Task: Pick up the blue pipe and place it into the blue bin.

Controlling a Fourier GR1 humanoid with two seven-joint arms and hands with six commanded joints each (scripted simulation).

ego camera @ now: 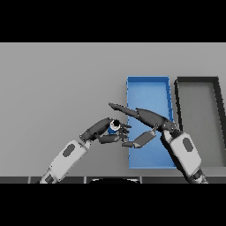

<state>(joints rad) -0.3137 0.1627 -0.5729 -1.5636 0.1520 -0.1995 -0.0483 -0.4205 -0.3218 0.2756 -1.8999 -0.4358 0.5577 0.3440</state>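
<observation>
Left hand (100, 129) comes in from the lower left on a white and grey arm and sits just left of the blue bin's near-left corner. Its fingers are curled round the blue pipe (112, 129), so it grasps the pipe; only a small blue patch and a round pale end ring with a dark centre show between the fingers. That end ring faces up toward the camera. Whether the pipe rests on the grey table (57, 84) or is lifted off it cannot be told from this view.

Right hand (148, 117) reaches in from the lower right, its arm crossing the bin's near-right corner. Its fingers are stretched out straight and point left, the longest tip reaching past the bin's left rim, just above the left hand. Its thumb (140, 139) angles down and left, its tip close beside the left hand's fingertips; contact between them cannot be told. This hand is spread and holds nothing.

Blue bin (148, 78) lies right of centre, a long rectangle running away from the robot, with nothing seen in the part not covered by the right hand. Just beside it on the right stands a dark bin (175, 95) with a grey floor, their long sides close together.

Count: 2 hands, 1 blue pipe, 1 blue bin, 1 dark bin.
</observation>
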